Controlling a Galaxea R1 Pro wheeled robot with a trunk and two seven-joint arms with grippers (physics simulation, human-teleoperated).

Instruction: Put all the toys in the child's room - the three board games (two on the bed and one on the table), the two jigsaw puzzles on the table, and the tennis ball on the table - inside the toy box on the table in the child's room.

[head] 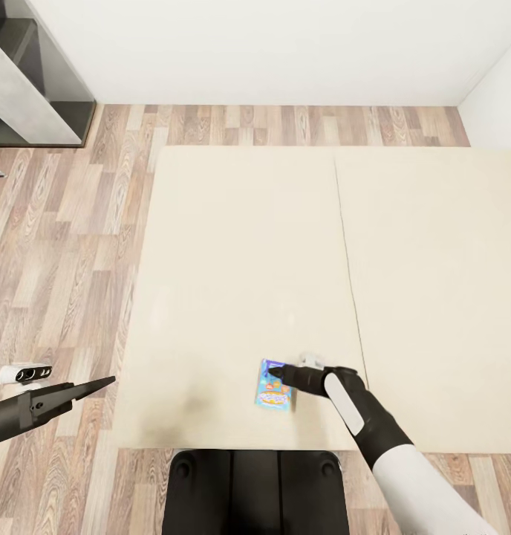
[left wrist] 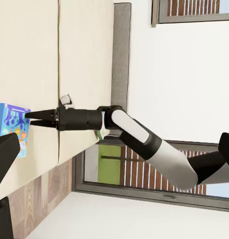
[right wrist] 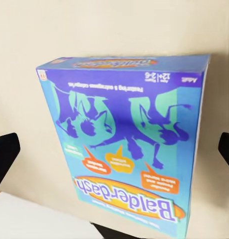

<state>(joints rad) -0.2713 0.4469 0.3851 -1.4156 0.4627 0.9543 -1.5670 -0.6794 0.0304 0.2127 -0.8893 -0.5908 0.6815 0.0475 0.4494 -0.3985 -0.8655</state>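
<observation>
right gripper (head: 273,369) — spread wide, over blue board game (head: 273,387) | bed (head: 233,245) | left gripper (head: 107,383) — spread wide, beside bed

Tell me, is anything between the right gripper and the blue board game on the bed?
No. In the right wrist view the blue board game lies directly ahead on the cream bed, nothing between; the head view puts the right gripper over it.

The head view looks steeply down from above the bed's (head: 241,245) near edge, taking in floor and far wall. The left wrist view sits off the bed's left side, facing right across it. The right wrist view hovers close over the box (right wrist: 126,144) — all three share it.
</observation>
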